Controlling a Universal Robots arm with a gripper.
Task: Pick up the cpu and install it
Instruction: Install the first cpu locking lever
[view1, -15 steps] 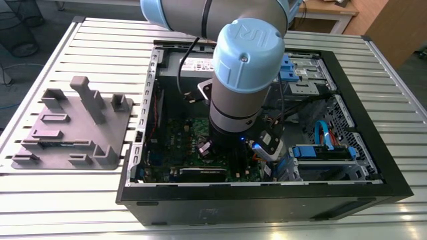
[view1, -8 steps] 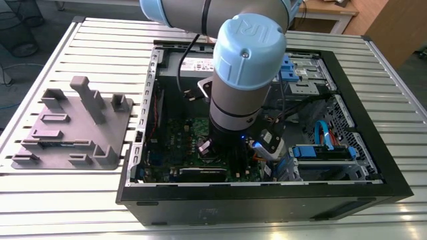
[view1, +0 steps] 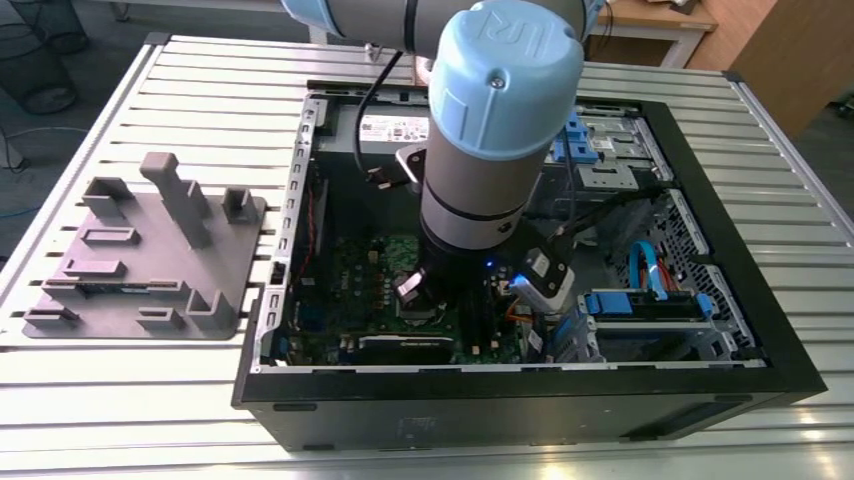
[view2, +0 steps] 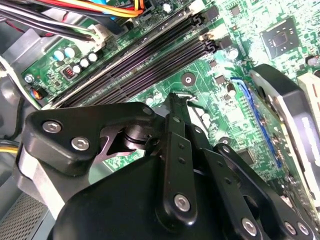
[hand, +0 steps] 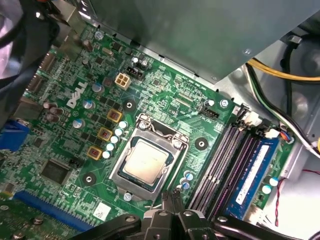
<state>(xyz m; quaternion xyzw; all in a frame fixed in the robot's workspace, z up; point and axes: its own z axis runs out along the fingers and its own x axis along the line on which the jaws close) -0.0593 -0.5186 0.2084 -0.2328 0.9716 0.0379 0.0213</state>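
Observation:
The cpu (hand: 145, 159) lies flat in its socket on the green motherboard, its silvery lid showing through the dark metal socket frame (hand: 168, 136) in the first wrist view. My gripper (hand: 171, 195) hovers just off one corner of that socket, its thin black fingers pressed together. In the second wrist view the gripper (view2: 175, 97) points down at the board, and the bent wire end of the socket lever (view2: 189, 96) sits right at its tips. I cannot tell whether the lever is pinched. In the exterior view the gripper (view1: 416, 292) is low inside the open computer case (view1: 534, 385).
Dark memory slots (hand: 225, 160) and a blue memory module (hand: 255, 172) run beside the socket. Coloured cables (view2: 100, 7) cross near the slots. A black card (view2: 292, 117) stands close by. A grey parts fixture (view1: 140, 250) rests on the slatted table at the exterior view's left.

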